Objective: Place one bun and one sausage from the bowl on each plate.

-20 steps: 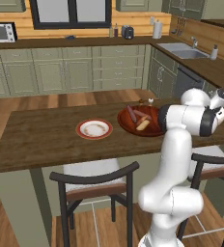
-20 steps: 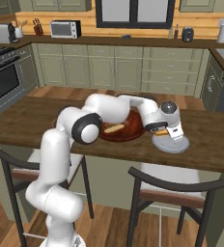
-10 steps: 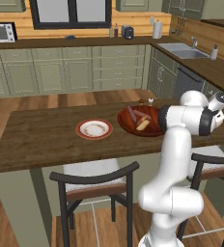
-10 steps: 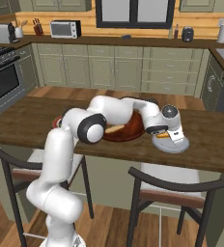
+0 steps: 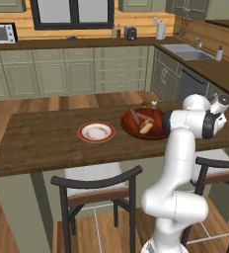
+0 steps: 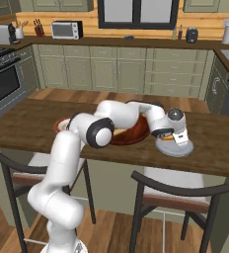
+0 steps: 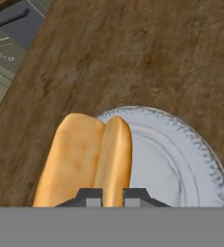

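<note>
Wooden counter (image 7: 147,53) extends under the gripper. The reddish-brown bowl (image 5: 158,129) sits beside it. The pale grey plate (image 7: 181,159) lies directly beneath. The gripper (image 7: 112,195) is clamped narrowly on the bun (image 7: 87,159), held over the plate's edge.

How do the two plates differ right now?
The red-rimmed plate is cream in the middle with a red-brown rim; the grey plate is plain pale grey. The red-rimmed plate lies on the left of the bowl, bare and away from the arm; the grey plate lies on the other side of it, under the claw, which is shut on a bun over its edge. Both are small, round, flat and smaller than the bowl.
</note>
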